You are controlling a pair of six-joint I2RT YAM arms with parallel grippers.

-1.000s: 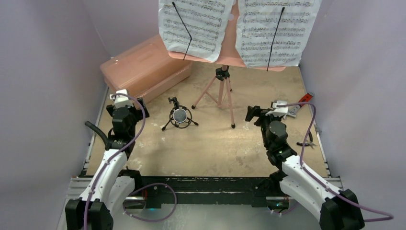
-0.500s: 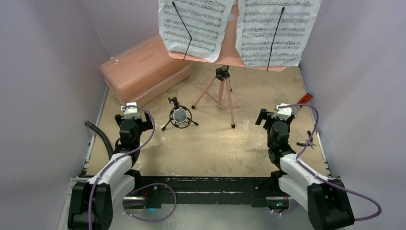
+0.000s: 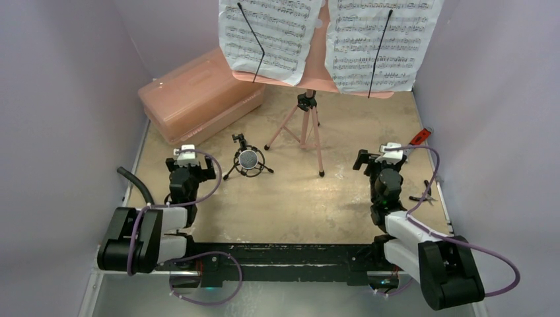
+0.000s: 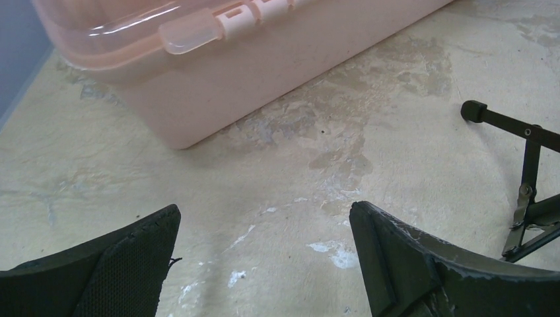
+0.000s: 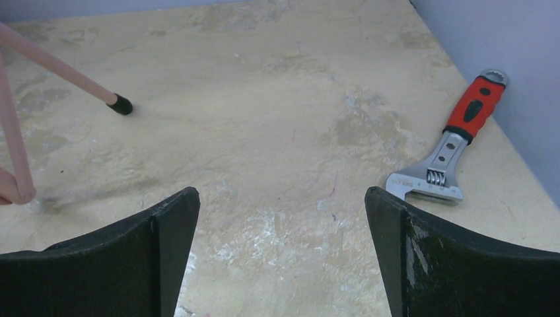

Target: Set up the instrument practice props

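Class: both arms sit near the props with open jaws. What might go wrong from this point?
1. The left gripper sits close to the mini tripod; a sideways sweep might tip it and the microphone.
2. The right gripper faces the thin legs of the music stand; a nudge might topple it.
3. The sheet-music pages rest on the desk, pinned only by thin wires, so a jolt might shake them loose.

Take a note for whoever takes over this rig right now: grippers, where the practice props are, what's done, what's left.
Left gripper and right gripper: fingers open, empty.
Music stand upright at the far side, left page and right page on it.
Microphone sits in its mini tripod, left of the stand's legs.
Done: everything looks set up. Left: nothing obvious.
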